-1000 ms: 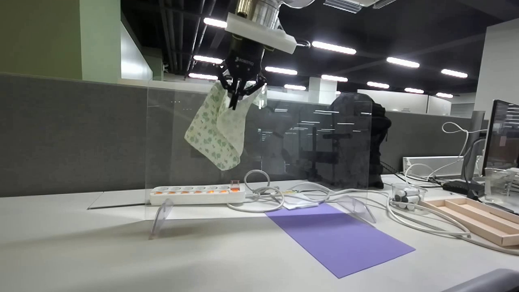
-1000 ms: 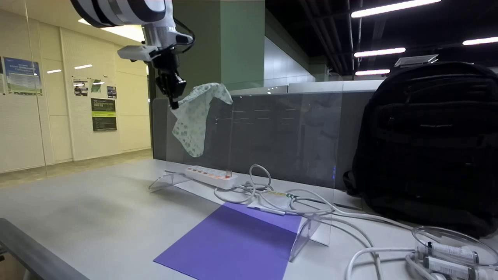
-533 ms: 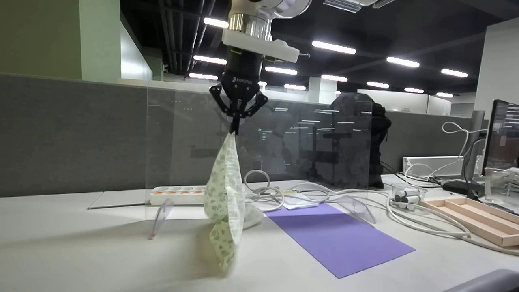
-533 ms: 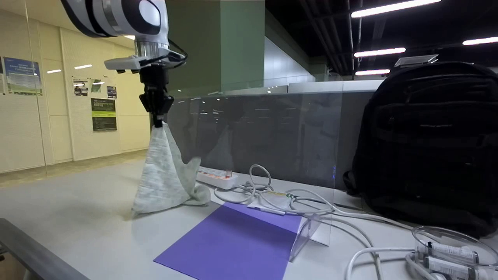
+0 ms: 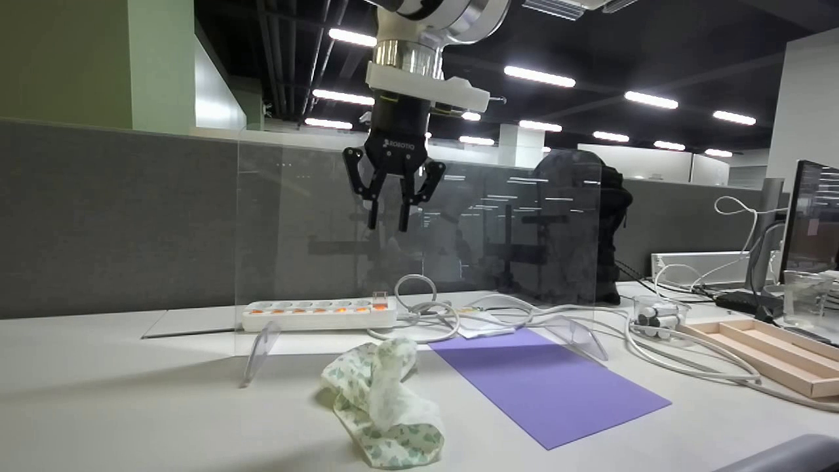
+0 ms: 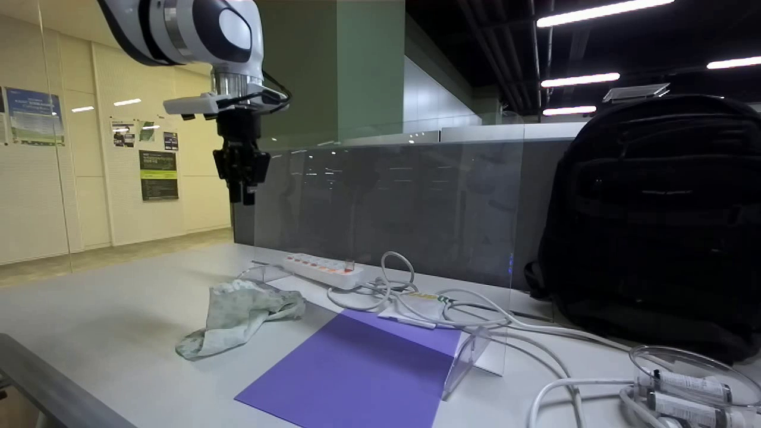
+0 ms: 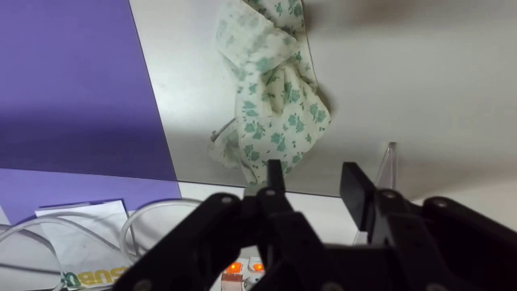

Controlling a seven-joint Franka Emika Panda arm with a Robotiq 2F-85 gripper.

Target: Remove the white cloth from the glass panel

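Well above the cloth left of the purple sheet, the gripper hung, spread partway, clutching nothing!

The wrist view's top edge crops my cloth; the parted jaws hide some of the power strip. In an exterior view the screen runs off the right edge. I can't read the dark poster.

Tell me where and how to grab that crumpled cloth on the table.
Pinch the bunched middle of the cloth, probably from straight above: its folds rise from the table there, giving a ridge to close on, while the outer ends lie lower. The open gripper points down, and the upright glass panel nearby could crowd a sideways approach.
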